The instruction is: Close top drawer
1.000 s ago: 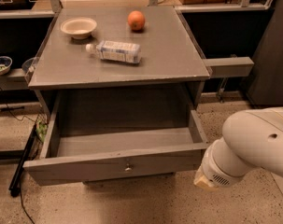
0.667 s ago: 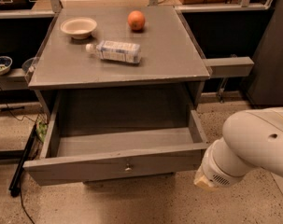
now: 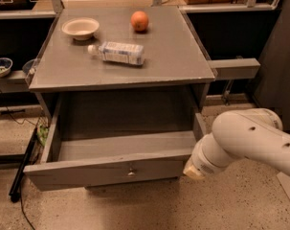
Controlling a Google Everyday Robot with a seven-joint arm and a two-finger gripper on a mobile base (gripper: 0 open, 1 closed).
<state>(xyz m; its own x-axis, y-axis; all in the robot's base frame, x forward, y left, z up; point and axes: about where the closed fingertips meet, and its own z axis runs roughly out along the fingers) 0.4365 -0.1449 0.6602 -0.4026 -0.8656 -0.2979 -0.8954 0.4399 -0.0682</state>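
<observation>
The top drawer (image 3: pixel 111 169) is a wide grey drawer pulled far out of the grey table (image 3: pixel 173 56). Its box is deep and empty, and a small metal knob (image 3: pixel 131 170) sits at the centre of its flat front. My white arm (image 3: pixel 250 138) comes in from the right. Its end, with the gripper (image 3: pixel 192 170), sits against the right end of the drawer front and covers that corner.
On the tabletop lie a plastic bottle (image 3: pixel 117 52) on its side, a white bowl (image 3: pixel 80 28) and an orange (image 3: pixel 139 20). A shelf with a small bowl (image 3: pixel 0 66) stands at the left. A black cable (image 3: pixel 21 169) lies on the speckled floor at the left.
My arm has moved left and a little down, so its end now covers the drawer front's right corner. The drawer itself looks as far out as before.
</observation>
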